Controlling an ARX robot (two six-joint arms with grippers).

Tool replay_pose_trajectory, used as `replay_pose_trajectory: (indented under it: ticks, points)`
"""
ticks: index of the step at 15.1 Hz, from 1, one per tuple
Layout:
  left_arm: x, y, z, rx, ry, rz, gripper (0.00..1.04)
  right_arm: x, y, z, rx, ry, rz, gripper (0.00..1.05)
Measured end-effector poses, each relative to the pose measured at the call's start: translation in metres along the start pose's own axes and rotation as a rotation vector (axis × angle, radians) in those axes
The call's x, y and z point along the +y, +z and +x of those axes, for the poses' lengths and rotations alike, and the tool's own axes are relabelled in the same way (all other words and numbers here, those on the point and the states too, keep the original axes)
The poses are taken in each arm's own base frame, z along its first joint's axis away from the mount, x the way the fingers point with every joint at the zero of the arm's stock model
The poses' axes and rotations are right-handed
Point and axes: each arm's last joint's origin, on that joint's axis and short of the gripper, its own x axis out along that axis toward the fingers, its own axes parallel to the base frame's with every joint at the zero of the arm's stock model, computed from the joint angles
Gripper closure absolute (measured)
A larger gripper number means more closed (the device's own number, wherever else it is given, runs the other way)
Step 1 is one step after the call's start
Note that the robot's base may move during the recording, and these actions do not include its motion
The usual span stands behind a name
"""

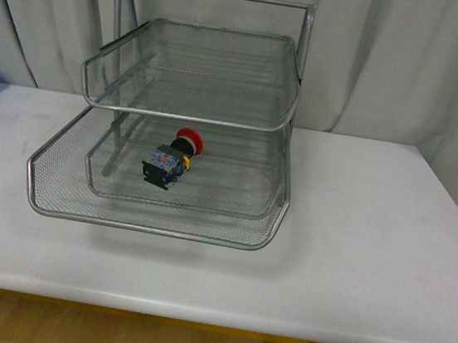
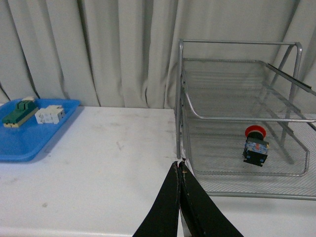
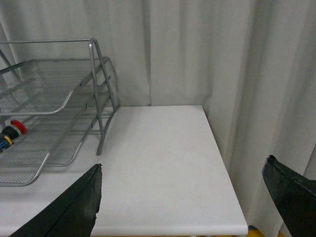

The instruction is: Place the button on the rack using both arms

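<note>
While you are scanning the white table (image 1: 371, 239) from left to right, a flat blue tray (image 2: 24, 148) is sitting at the far left. It is carrying a green-and-white block (image 2: 19, 111) and white terminal blocks (image 2: 49, 114), and none of this belongs to your task.

Next, your left gripper (image 2: 180, 170) is pointing toward the front left corner of the rack. Its two black fingers are pressing together and gripping nothing. How near it is to the frame is hard to tell from its wrist camera, and neither arm is showing in the front view.

At the centre, the rack (image 1: 147, 228) is standing upright on the table, a silver wire-mesh letter tray with two tiers. The button (image 1: 172, 158) is lying on its side on what looks like the lower tier, under the top shelf and toward the left half. Its red cap is pointing toward the back and its blue-and-black body toward you.

To the right, your right gripper (image 3: 184, 163) is hanging over bare table, well apart from the rack. Its fingers are spreading wide and holding nothing.

Judging from this, the placing step is looking complete: the button is resting in the rack and neither gripper is touching it. The next move is calling only for drawing both arms back to rest. You are needing to keep the left fingers off the tube frame, because a nudge could shift the rack and roll the button.
</note>
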Motion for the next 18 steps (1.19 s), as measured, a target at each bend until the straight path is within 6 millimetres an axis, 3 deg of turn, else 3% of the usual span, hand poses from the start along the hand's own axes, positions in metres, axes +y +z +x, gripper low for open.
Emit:
replay_pose_trajectory:
  ticks: [8, 9, 14, 17, 18]
  points:
    - [0.000, -0.007, -0.017, 0.050, -0.002, 0.000, 1.03, 0.000, 0.000, 0.000, 0.000, 0.000, 0.000, 0.06]
    - [0.000, 0.000, -0.019, -0.014, -0.001, 0.000, 1.03, 0.000, 0.000, 0.000, 0.000, 0.000, 0.000, 0.06]
    - [0.000, -0.003, -0.019, 0.007, 0.000, -0.002, 1.02, 0.000, 0.000, 0.000, 0.000, 0.002, 0.000, 0.06]
    - [0.000, -0.003, -0.019, 0.007, 0.000, -0.001, 0.63, 0.000, -0.002, 0.000, 0.036, -0.039, 0.021, 0.06]
    - [0.000, -0.003, -0.019, 0.008, 0.000, -0.002, 0.48, 0.001, 0.000, 0.004, 0.109, -0.164, 0.084, 0.06]
